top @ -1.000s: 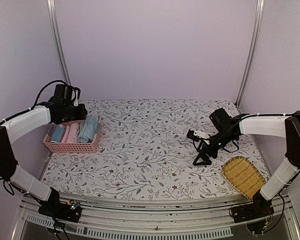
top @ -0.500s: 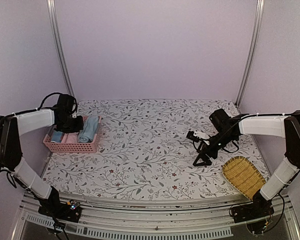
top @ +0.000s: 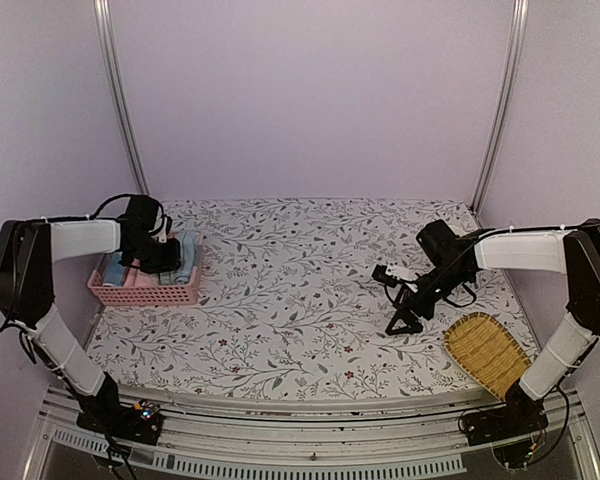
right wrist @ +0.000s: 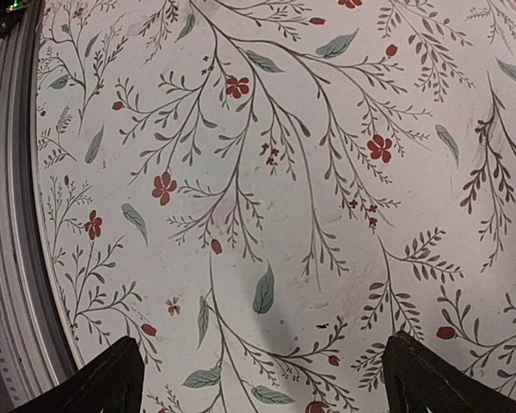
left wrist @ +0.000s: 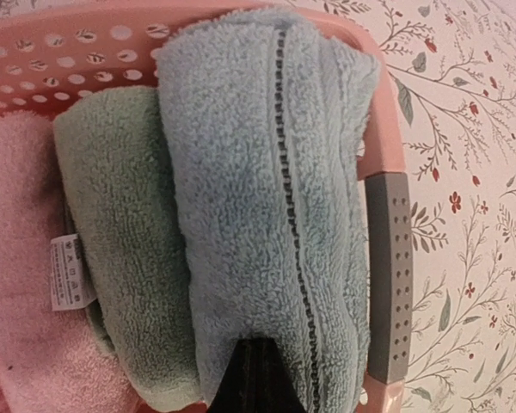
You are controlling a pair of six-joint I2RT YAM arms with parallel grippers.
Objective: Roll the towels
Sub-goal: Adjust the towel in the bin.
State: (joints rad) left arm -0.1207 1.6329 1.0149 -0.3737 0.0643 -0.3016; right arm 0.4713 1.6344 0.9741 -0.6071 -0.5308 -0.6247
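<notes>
Two rolled towels lie side by side in the pink basket (left wrist: 380, 103): a light blue towel (left wrist: 258, 172) and a sage green towel (left wrist: 112, 224). My left gripper (left wrist: 256, 366) is down in the basket with its dark fingertips pressed together into the near end of the light blue towel, shut on its pile. From above, the left gripper (top: 160, 260) covers the middle of the basket (top: 145, 293), and the blue towel (top: 188, 255) shows beside it. My right gripper (top: 404, 322) hangs open just above the bare floral tablecloth (right wrist: 267, 172), holding nothing.
A blue towel and a pink towel (left wrist: 17, 292) fill the left side of the basket, the pink one next to the green one. A grey perforated strip (left wrist: 389, 267) runs along the basket's right rim. A woven bamboo tray (top: 487, 352) lies at the front right, near the right arm.
The left gripper came down and to the right into the basket and closed on the light blue towel. The right arm barely moved.
</notes>
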